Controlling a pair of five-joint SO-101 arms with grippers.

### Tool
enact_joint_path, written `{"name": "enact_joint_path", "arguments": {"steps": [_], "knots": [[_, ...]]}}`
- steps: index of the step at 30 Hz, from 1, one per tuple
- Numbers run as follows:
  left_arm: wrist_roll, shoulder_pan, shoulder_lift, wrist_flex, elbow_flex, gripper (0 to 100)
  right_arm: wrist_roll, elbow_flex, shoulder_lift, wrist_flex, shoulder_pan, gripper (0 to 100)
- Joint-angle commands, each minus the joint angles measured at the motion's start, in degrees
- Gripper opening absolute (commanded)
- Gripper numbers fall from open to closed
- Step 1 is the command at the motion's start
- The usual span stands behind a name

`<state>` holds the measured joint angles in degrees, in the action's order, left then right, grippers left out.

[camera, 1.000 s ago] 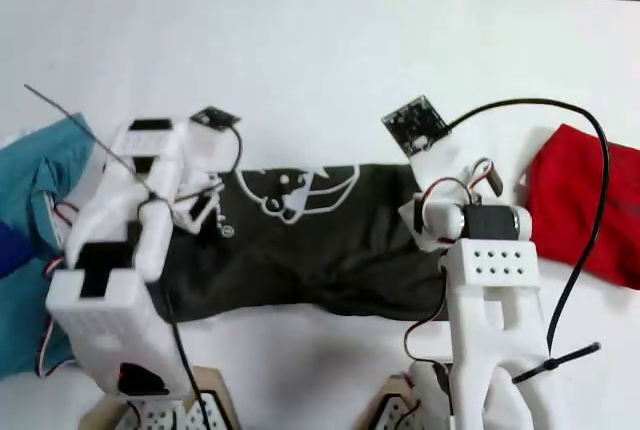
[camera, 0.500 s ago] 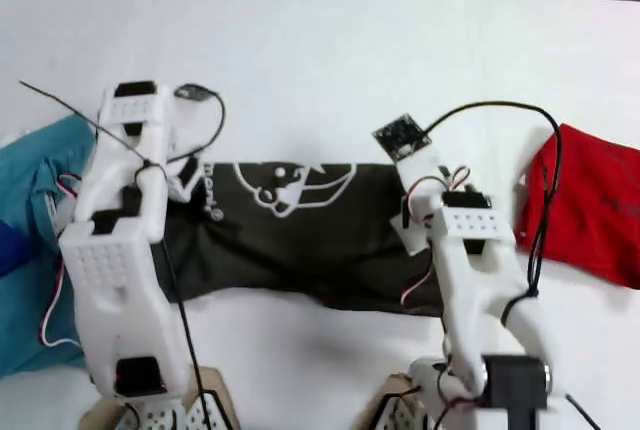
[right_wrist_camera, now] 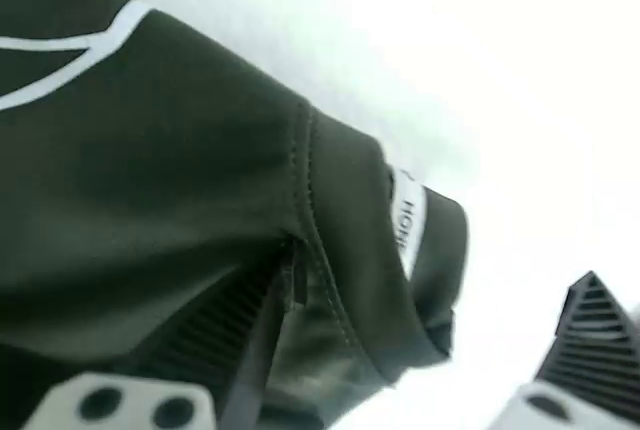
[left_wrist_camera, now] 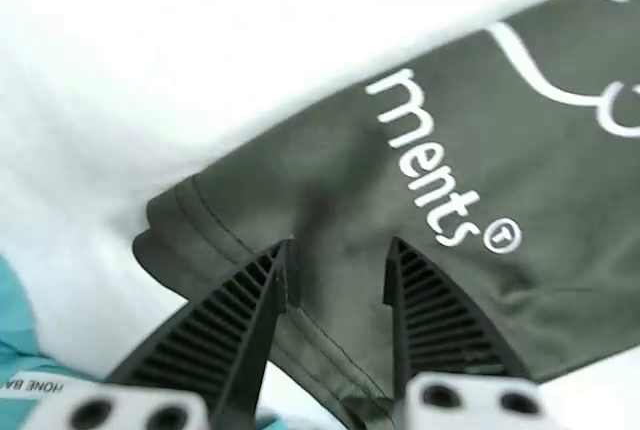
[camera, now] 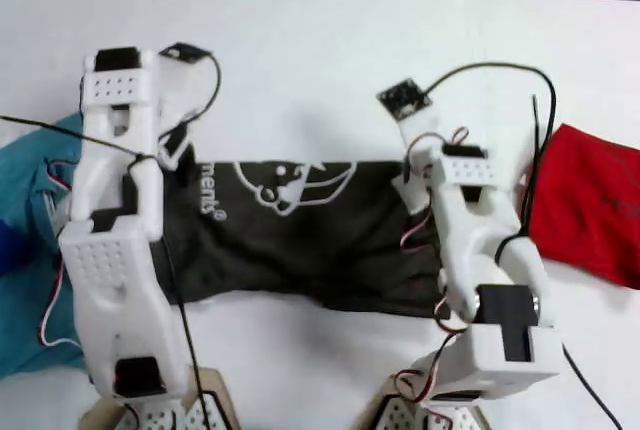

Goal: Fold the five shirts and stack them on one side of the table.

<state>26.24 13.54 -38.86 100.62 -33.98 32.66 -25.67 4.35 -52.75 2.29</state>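
Across the middle of the white worktop (camera: 300,40), closer to the edge with the arm bases than to the far one: a black shirt (camera: 300,240), folded into a long band, white print facing up. At its end toward the left edge, the left gripper (left_wrist_camera: 340,248), parted narrowly, both tips over the dark cloth just inside the hemmed corner; touching or just above, cannot tell. At the opposite end, the right gripper (right_wrist_camera: 440,265), spread wide, one finger against the cloth, the other out over bare worktop, with the folded corner and its white label (right_wrist_camera: 408,225) between them. No cloth pinched in either. Along the left edge, a crumpled teal shirt (camera: 30,200), partly under the left arm (camera: 110,270) and just beside the black corner. Toward the right edge, a red shirt (camera: 590,205), near the right arm (camera: 470,240) yet apart from the black band. Beyond the band, open white surface up to the far edge; on the near side, a thin strip shared with both arm bases.
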Motion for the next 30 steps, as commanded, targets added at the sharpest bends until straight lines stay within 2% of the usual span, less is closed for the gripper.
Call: {"name": "enact_joint_path", "arguments": {"steps": [1,6,10,15,19,25,30], "knots": [[-0.6,-0.4,2.9,1.7,-1.5,17,0.2,6.2,-3.0,-7.3,-0.6,39.7],[-1.0,-1.1,12.2,0.3,5.9,16,2.2,6.1,-15.9,-13.1,-0.2,39.7],[-1.0,-2.1,24.1,-5.7,19.6,14,4.9,-0.7,-26.5,-18.3,3.1,39.7],[-0.8,-2.6,35.3,-20.3,48.7,14,9.5,-19.0,-37.1,-18.7,9.2,39.7],[-0.7,-2.4,38.2,-31.6,64.6,14,16.2,-28.8,-42.5,-18.9,11.7,39.7],[-1.8,-2.4,38.3,-38.9,73.8,14,25.9,-31.6,-43.4,-19.0,7.7,39.7],[-6.0,-2.4,38.3,-42.0,74.7,14,27.6,-31.6,-43.4,-18.6,7.5,39.7]]}}
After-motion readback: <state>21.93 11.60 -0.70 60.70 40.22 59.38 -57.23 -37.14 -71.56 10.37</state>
